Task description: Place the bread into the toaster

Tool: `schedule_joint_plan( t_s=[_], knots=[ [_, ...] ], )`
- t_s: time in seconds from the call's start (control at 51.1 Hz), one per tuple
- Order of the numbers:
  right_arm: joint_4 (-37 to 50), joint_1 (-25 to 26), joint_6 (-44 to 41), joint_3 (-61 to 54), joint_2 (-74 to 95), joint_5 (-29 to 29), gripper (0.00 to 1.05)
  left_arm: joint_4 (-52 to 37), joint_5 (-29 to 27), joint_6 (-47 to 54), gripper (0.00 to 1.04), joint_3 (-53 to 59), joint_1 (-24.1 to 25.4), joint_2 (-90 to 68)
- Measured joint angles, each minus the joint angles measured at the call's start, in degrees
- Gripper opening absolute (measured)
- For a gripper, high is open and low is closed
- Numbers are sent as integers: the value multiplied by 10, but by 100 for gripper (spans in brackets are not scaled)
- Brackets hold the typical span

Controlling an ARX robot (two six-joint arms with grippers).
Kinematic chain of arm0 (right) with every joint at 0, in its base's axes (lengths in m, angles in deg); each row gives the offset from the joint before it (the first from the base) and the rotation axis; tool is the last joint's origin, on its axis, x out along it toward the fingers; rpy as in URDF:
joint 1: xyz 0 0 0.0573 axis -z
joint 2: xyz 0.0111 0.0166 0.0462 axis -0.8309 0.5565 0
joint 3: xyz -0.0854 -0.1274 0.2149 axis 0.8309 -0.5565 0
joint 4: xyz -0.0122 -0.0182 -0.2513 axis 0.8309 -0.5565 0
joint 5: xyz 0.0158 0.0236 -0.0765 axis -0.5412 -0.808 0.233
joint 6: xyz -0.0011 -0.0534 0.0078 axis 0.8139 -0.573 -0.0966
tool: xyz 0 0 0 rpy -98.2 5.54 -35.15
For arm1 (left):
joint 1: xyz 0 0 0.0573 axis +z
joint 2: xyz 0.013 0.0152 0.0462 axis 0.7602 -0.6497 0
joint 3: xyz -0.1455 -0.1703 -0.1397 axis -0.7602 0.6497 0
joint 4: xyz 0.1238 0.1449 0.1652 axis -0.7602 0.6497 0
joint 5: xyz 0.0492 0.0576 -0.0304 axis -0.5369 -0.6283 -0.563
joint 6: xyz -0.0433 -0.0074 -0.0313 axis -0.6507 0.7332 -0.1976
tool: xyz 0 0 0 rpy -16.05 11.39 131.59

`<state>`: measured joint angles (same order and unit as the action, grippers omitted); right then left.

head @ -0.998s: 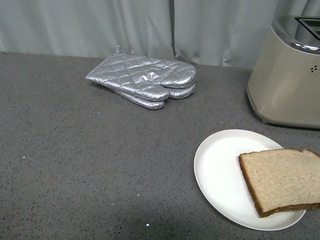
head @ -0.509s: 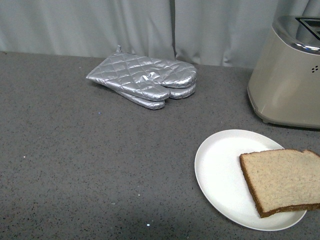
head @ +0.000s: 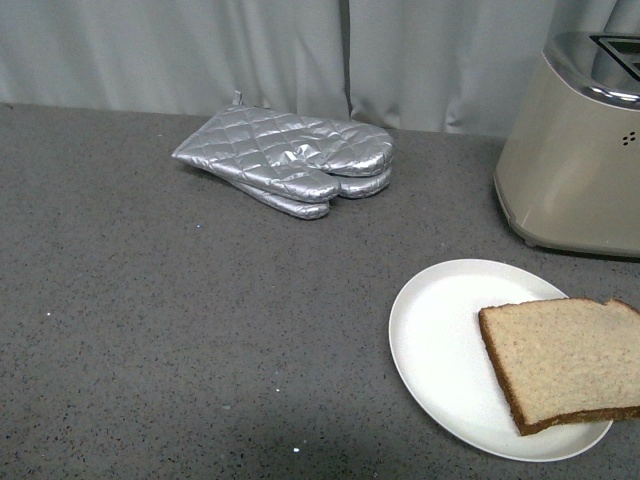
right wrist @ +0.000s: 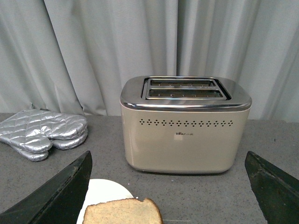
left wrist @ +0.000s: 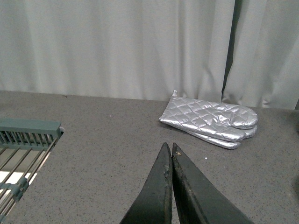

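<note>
The right end effector (right wrist: pixel 167 156) is spread wide, empty, apparently readied for a grasp. The bread (right wrist: pixel 122 212) lies below it, nearer one jaw. The slice rests flat on a white plate (head: pixel 440 340), overhanging the rim, which offers an edge to pinch. Just behind stands the toaster (right wrist: pixel 184 126), slots empty. The left end effector (left wrist: pixel 171 150) is pinched closed on nothing, idle over the table (head: pixel 150 330), well apart from the oven mitts (left wrist: pixel 210 122).

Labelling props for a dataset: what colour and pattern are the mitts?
The mitts are shiny silver with a diamond-quilted pattern, seen best in the front view.
</note>
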<state>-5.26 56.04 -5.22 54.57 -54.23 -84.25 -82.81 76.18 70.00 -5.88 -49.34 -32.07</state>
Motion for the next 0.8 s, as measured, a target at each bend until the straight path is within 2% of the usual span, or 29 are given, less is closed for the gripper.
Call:
schedule_joint_plan(
  t_s=[0.176,0.783,0.802],
  knots=[
    [0,0,0,0,0,0,95,0,0,4,6,0,0,0],
    [0,0,0,0,0,0,95,0,0,6,100,0,0,0],
    [0,0,0,0,0,0,95,0,0,6,100,0,0,0]
  ],
)
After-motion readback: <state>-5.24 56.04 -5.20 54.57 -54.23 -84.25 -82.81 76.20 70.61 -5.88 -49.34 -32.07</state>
